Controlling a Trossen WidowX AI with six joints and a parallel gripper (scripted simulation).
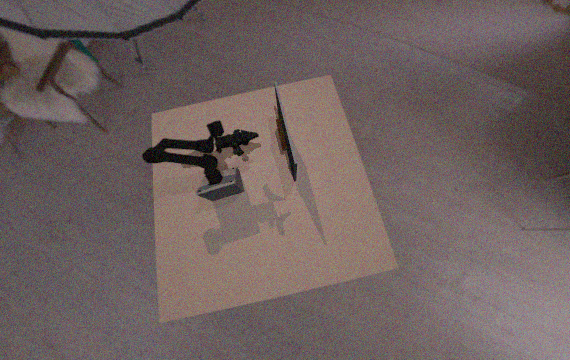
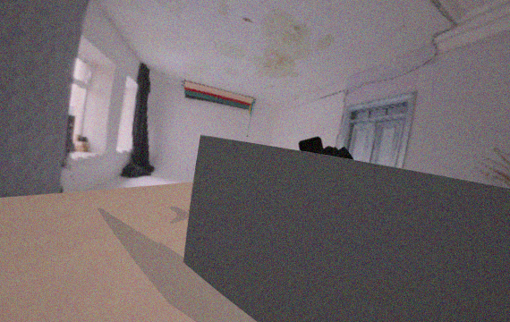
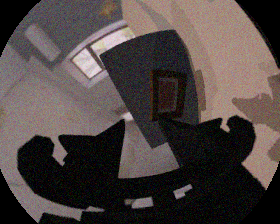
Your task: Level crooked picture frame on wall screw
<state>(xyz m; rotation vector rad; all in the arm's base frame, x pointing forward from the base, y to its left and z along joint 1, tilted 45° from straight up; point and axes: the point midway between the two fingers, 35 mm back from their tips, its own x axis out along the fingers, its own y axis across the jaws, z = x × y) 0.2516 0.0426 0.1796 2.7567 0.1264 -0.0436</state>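
The picture frame has a dark brown border and a reddish picture. It hangs on the upright grey panel and shows edge-on as a brown strip in the top view. In the sideways wrist view it is not parallel with the panel: its end lower in the picture sits closer to the panel's upper edge, so it looks higher. My gripper is open and empty, a short way in front of the panel, not touching the frame. Screw and notched strip are hidden.
The panel stands on the pale table top. The arm's grey base is on the robot's side of it. In the exterior view the panel's back hides the frame and most of the arm; a black arm part shows above it.
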